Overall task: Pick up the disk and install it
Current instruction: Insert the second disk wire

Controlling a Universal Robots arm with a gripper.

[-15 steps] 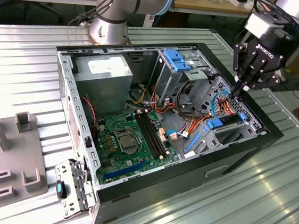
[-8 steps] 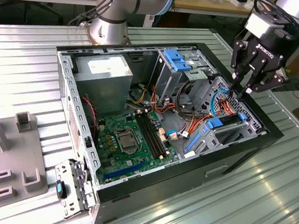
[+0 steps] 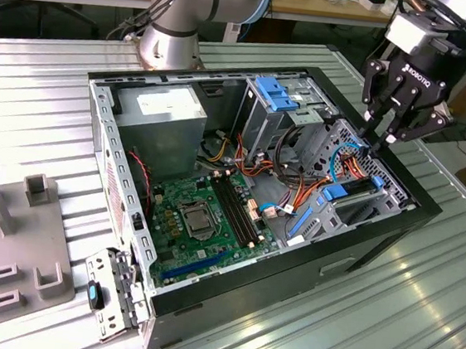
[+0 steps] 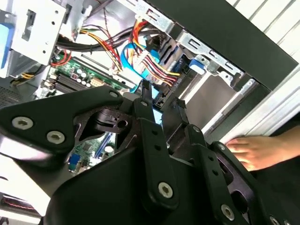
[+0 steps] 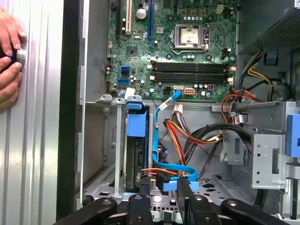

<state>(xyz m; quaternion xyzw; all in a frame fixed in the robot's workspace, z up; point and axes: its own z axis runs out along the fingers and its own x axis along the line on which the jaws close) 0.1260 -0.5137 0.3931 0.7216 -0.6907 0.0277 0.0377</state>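
while your gripper (image 3: pixel 385 134) hangs over the open computer case (image 3: pixel 377 231) near its drive cage, its fingers sit close together with nothing between them. you can see the disk (image 5: pixel 136 154) standing on edge in the cage slot, blue carrier outward, beside the blue cable (image 5: pixel 180 171). a person's hand (image 5: pixel 8 56) rests outside the case.

Person's hand (image 5: pixel 9 65) cut off at edge

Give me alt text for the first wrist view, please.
The disk, dark in its blue carrier, sits on edge in the drive cage of an open computer case, with the gripper just above its cable end. A green motherboard lies beyond, and a person's hand rests outside.
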